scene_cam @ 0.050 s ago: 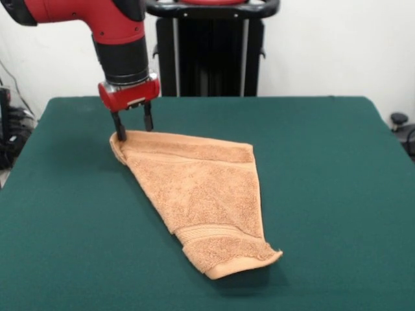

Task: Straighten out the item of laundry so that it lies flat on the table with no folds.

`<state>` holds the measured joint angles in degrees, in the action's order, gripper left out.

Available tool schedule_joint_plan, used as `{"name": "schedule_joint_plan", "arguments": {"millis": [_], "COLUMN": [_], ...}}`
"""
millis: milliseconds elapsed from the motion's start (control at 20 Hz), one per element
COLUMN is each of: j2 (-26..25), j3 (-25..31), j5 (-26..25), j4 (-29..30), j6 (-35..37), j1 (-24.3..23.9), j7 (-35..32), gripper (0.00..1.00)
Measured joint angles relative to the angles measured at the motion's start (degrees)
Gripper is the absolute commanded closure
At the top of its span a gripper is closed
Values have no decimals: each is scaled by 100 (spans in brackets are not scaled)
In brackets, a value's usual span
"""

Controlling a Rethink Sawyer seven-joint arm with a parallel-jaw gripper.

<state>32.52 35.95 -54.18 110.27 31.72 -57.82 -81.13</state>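
The item of laundry (201,194) is an orange-tan terry towel lying folded on the dark green table (337,194) in a roughly triangular shape. Its woven band (209,230) runs near the hemmed end closest to the camera. The gripper (133,126) hangs from the red arm at the towel's far left corner, open. One finger (118,129) touches that corner, where the cloth is slightly bunched. The other finger (148,118) ends just behind the towel's far edge. Nothing is held between them.
A black pedestal frame (207,52) stands behind the table's far edge. Cables (13,129) hang off the left side, and a small black object (399,120) sits beyond the right edge. Green cloth surrounds the towel on all sides.
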Motion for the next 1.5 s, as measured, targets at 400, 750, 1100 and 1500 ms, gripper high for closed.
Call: {"name": "schedule_joint_plan", "arguments": {"millis": [400, 750, 1100, 1500], "j2": [-200, -330, -433, -429], "j3": [149, 270, 290, 289], "j5": [159, 163, 161, 159], "j4": [-74, -112, -124, -124], "j6": [0, 2, 2, 2], "j1": [-404, -566, -565, -449], "j7": [0, 0, 0, 0], "gripper": [0, 0, 0, 0]}}
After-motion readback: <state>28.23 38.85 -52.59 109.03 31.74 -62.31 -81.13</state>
